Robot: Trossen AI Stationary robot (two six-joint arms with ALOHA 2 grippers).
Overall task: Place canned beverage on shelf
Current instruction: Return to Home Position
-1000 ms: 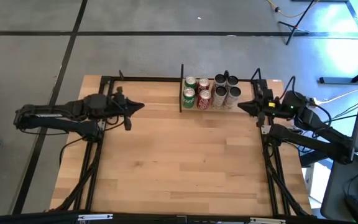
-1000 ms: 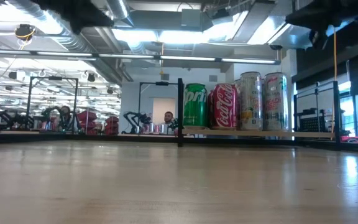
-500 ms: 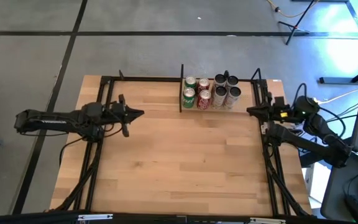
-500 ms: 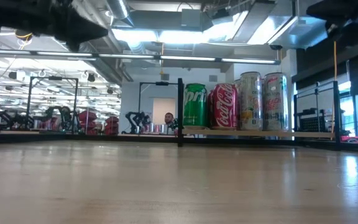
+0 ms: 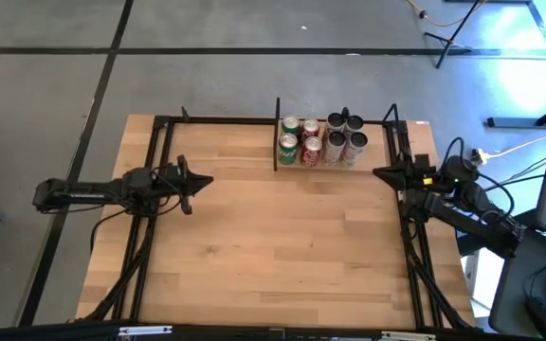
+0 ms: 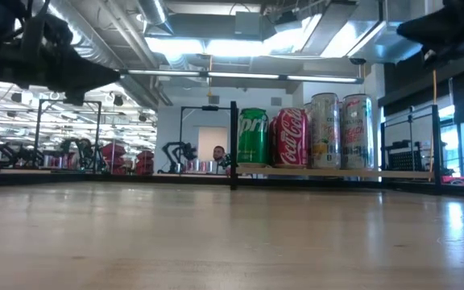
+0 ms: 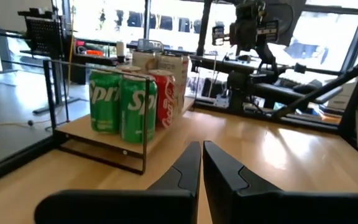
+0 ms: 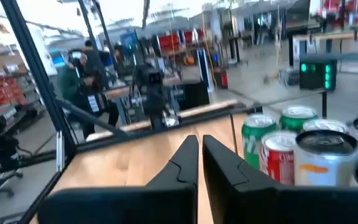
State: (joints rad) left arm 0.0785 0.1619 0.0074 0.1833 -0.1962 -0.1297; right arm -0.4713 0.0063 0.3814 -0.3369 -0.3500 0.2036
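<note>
Both arms have pulled back toward the sides of the table (image 5: 273,246) since a moment ago. The left gripper (image 5: 205,179) hangs over the left part, fingers pressed together and holding nothing. The right gripper (image 5: 377,172) hangs near the right edge, fingers pressed together too. The shelf (image 5: 277,147) stands at the back of the table, with thin black rods around a pale board. It holds eight cans: two green cans (image 5: 287,146), two red cans (image 5: 311,150) and four tall pale cans (image 5: 356,143).
</note>
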